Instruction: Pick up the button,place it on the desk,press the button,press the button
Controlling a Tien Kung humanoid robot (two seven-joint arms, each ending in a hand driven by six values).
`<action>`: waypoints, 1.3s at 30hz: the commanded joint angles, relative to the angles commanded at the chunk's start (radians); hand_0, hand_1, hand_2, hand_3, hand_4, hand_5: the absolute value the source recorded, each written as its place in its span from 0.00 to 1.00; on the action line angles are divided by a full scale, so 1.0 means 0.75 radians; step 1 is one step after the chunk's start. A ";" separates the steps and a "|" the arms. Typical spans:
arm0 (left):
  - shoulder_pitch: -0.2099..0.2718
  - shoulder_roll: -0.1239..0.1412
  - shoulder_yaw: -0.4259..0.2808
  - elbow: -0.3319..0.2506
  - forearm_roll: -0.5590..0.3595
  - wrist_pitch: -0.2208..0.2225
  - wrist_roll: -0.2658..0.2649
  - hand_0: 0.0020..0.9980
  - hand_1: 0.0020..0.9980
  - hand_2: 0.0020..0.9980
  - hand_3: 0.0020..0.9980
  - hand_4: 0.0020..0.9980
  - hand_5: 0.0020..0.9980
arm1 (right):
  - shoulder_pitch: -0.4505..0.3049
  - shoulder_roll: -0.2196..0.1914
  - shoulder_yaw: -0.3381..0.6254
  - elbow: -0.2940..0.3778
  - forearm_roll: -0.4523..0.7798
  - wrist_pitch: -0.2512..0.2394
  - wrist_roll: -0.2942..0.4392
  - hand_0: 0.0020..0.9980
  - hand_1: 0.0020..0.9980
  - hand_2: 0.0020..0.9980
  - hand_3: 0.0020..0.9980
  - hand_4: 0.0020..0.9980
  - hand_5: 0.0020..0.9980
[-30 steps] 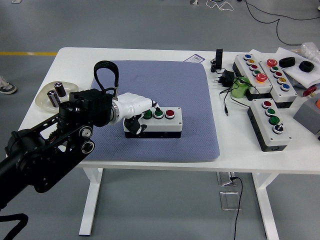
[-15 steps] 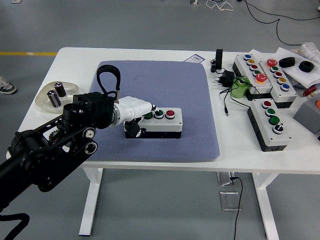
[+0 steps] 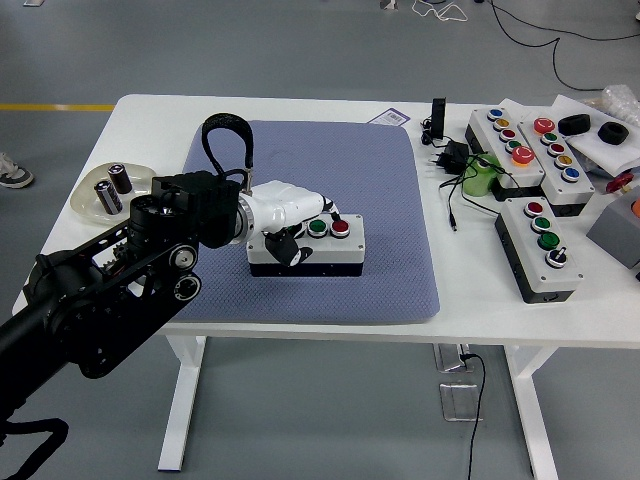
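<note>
White table [image 3: 300, 108], blue mat [image 3: 330, 170] at centre. Button box [image 3: 322, 251] sits flat on mat, toward its near edge. Left hand [image 3: 290, 212] over box's left end, fingers [image 3: 322, 205] curled loosely, holding nothing. Box looks rigid, fairly light, smooth plastic; best gripped across long sides.

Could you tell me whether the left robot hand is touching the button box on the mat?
Touching. The head view shows the left robot hand lying over the left end of the button box, covering its top there, with no gap visible.
</note>
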 joint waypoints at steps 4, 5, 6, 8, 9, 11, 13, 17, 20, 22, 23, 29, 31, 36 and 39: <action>-0.024 -0.024 0.011 0.060 -0.007 0.000 -0.003 0.01 0.04 0.08 0.87 0.59 0.00 | -0.002 -0.001 -0.001 0.000 0.000 0.000 0.000 0.65 0.57 0.60 0.64 0.25 0.26; -0.027 -0.027 0.012 0.069 -0.007 0.000 -0.004 0.01 0.04 0.08 0.87 0.59 0.00 | -0.002 -0.001 -0.001 0.000 0.000 0.000 0.000 0.65 0.57 0.60 0.64 0.25 0.26; -0.033 -0.034 0.012 0.088 -0.006 0.000 -0.006 0.01 0.04 0.08 0.87 0.59 0.00 | -0.003 -0.001 -0.001 0.000 -0.001 0.000 0.000 0.65 0.57 0.60 0.64 0.25 0.26; -0.038 -0.040 0.010 0.105 -0.001 0.000 -0.006 0.01 0.04 0.08 0.87 0.59 0.00 | -0.003 -0.002 -0.002 0.000 -0.001 -0.001 0.000 0.65 0.57 0.60 0.64 0.25 0.26; -0.039 -0.042 0.009 0.110 0.002 0.000 -0.006 0.01 0.04 0.08 0.87 0.59 0.00 | -0.004 -0.002 -0.002 0.000 -0.001 -0.001 0.000 0.65 0.57 0.60 0.64 0.25 0.26; -0.041 -0.044 0.010 0.119 0.002 0.000 -0.006 0.01 0.04 0.08 0.87 0.59 0.00 | -0.005 -0.003 -0.002 0.000 -0.001 -0.001 0.000 0.65 0.57 0.60 0.64 0.25 0.26; -0.040 -0.046 0.013 0.125 0.002 0.000 -0.007 0.01 0.04 0.08 0.87 0.59 0.00 | -0.006 -0.003 -0.001 0.000 -0.003 -0.001 0.000 0.65 0.57 0.60 0.64 0.25 0.26; -0.041 -0.047 0.028 0.143 -0.001 0.000 -0.006 0.01 0.04 0.08 0.87 0.59 0.00 | -0.006 -0.003 -0.002 0.000 -0.003 -0.001 -0.001 0.65 0.57 0.60 0.64 0.25 0.26; -0.036 -0.043 0.044 0.145 -0.002 0.000 -0.004 0.01 0.04 0.08 0.87 0.59 0.00 | -0.007 -0.003 -0.004 0.000 -0.002 0.000 0.000 0.65 0.57 0.60 0.64 0.25 0.26; -0.035 -0.039 0.057 0.143 -0.004 0.000 -0.001 0.01 0.04 0.08 0.87 0.59 0.00 | -0.006 -0.003 -0.003 0.000 -0.002 0.000 0.000 0.65 0.57 0.60 0.64 0.25 0.26; -0.035 -0.037 0.067 0.142 -0.005 0.000 0.001 0.01 0.04 0.08 0.87 0.59 0.00 | -0.006 -0.002 -0.002 0.000 -0.002 0.000 0.000 0.65 0.57 0.60 0.64 0.25 0.26; -0.033 -0.032 0.097 0.140 -0.003 0.000 0.002 0.02 0.04 0.08 0.87 0.59 0.00 | -0.003 -0.002 0.000 0.000 -0.002 0.001 0.002 0.65 0.57 0.60 0.64 0.25 0.26; -0.033 -0.032 0.089 0.136 0.000 0.000 0.002 0.02 0.04 0.08 0.87 0.59 0.00 | -0.003 -0.002 0.000 0.000 -0.003 0.001 0.002 0.65 0.57 0.60 0.64 0.25 0.26; -0.020 -0.030 0.018 0.092 0.013 0.012 -0.007 0.02 0.05 0.08 0.87 0.60 0.00 | -0.001 -0.002 0.001 0.000 -0.003 0.001 0.003 0.65 0.57 0.60 0.64 0.25 0.26; -0.006 -0.027 -0.063 0.053 0.009 0.088 -0.017 0.02 0.05 0.08 0.87 0.60 0.00 | 0.001 -0.002 0.004 0.000 -0.007 0.001 0.002 0.65 0.57 0.60 0.64 0.25 0.26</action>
